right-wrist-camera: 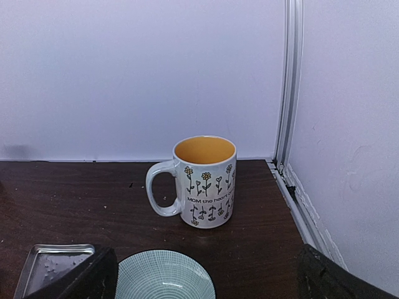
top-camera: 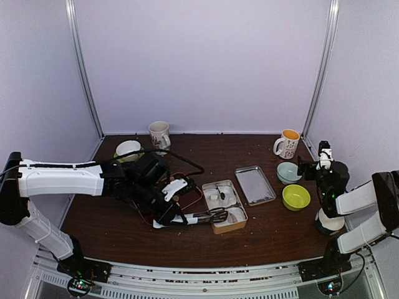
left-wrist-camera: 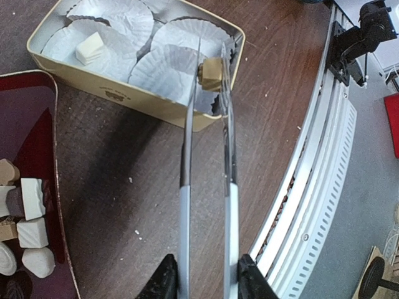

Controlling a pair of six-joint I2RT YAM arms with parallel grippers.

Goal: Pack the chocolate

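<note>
My left gripper (left-wrist-camera: 206, 277) is shut on the grey handles of the silver tongs (left-wrist-camera: 206, 187). The tong tips pinch a tan piece of chocolate (left-wrist-camera: 211, 73) above a paper cup at the near corner of the cream tin (left-wrist-camera: 124, 93). Another cream piece (left-wrist-camera: 90, 48) lies in a paper cup at the tin's far end. More white and brown pieces (left-wrist-camera: 31, 233) lie in the red tray (left-wrist-camera: 50, 156) on the left. From above, the tongs (top-camera: 202, 217) reach into the tin (top-camera: 232, 228). My right gripper (right-wrist-camera: 202, 277) is open and holds nothing, far right.
A silver tray (top-camera: 255, 185) lies right of the tin. A teal bowl (top-camera: 288, 171), a green bowl (top-camera: 296, 197) and a flowered mug (right-wrist-camera: 204, 180) stand at the right. A white mug (top-camera: 159, 134) and a white bowl (top-camera: 128, 149) are at the back left.
</note>
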